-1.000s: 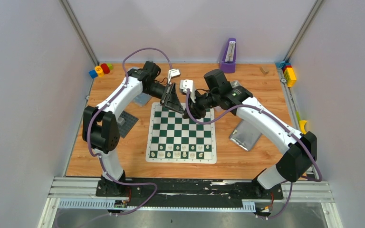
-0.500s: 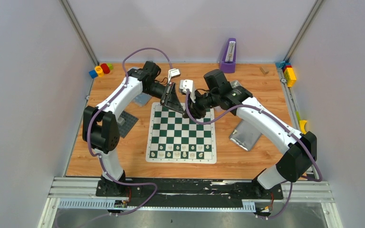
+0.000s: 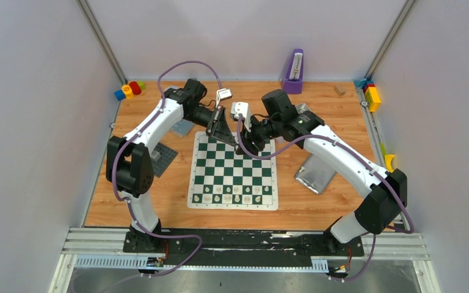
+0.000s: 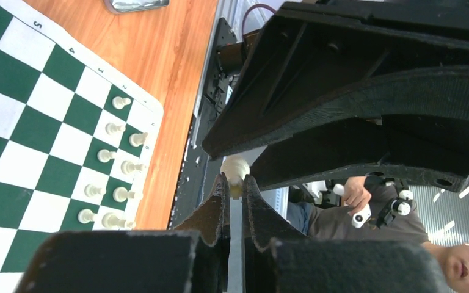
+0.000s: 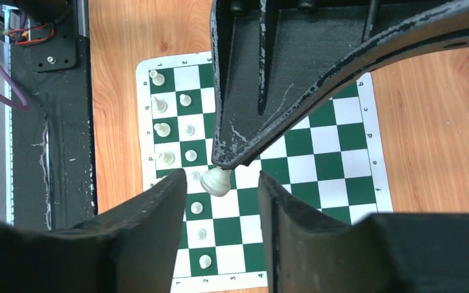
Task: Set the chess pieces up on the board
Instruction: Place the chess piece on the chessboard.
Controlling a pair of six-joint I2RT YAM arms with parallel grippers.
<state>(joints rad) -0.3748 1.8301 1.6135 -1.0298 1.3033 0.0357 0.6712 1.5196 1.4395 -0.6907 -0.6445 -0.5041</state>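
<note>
The left gripper is pressed together on one cream-white chess piece. It pinches the piece at the very tips of its fingers, and part of the piece sticks out beyond them. The held piece hangs above the far part of the board, which lies flat on the wooden surface. Most of the other chess pieces stand in two rows along the near edge of the board, well apart from both grippers. The right gripper faces the left one, tip towards tip. Its fingers are spread, one on each side of the held piece, and in the right wrist view a small gap shows on each side.
</note>
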